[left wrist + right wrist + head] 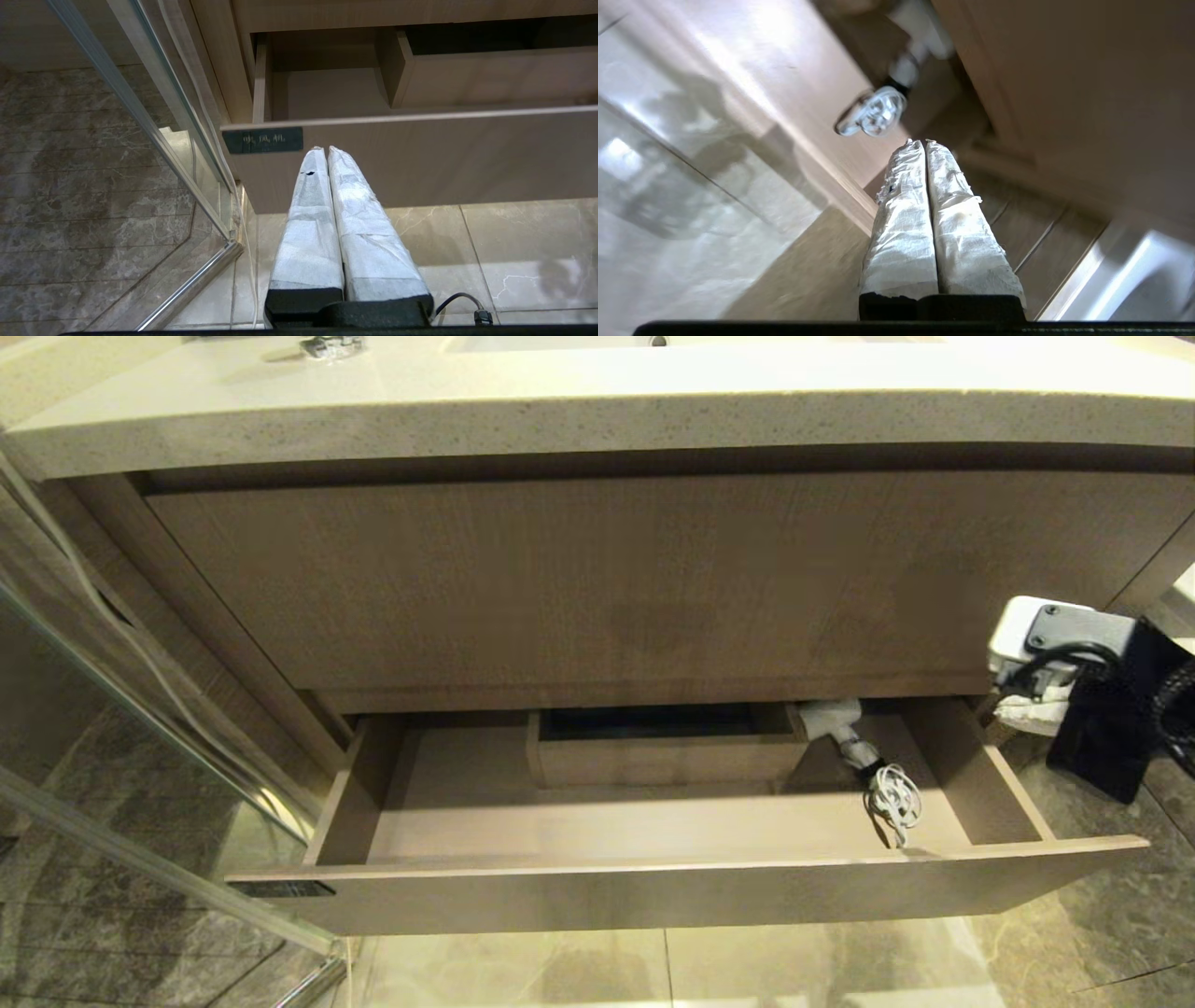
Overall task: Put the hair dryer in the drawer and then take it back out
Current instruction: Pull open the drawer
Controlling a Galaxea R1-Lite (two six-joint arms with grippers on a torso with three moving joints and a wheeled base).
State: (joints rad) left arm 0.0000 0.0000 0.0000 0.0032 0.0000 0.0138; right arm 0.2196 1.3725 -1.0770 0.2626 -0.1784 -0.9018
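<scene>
The hair dryer (834, 721) lies at the back right of the open drawer (653, 894), its body partly under the cabinet front, cord bundle (893, 800) toward the drawer's front. The right gripper (925, 142), jaws together and empty, hangs outside by the drawer's right end; reaching in closed could snag the cord or knock the dryer deeper. The left gripper (325, 149), jaws together, sits parked before the drawer front.

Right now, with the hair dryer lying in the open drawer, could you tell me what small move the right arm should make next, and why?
Probably open the right pincer: it is shut on nothing, outside the drawer, while the hair dryer lies inside at the right end.
</scene>
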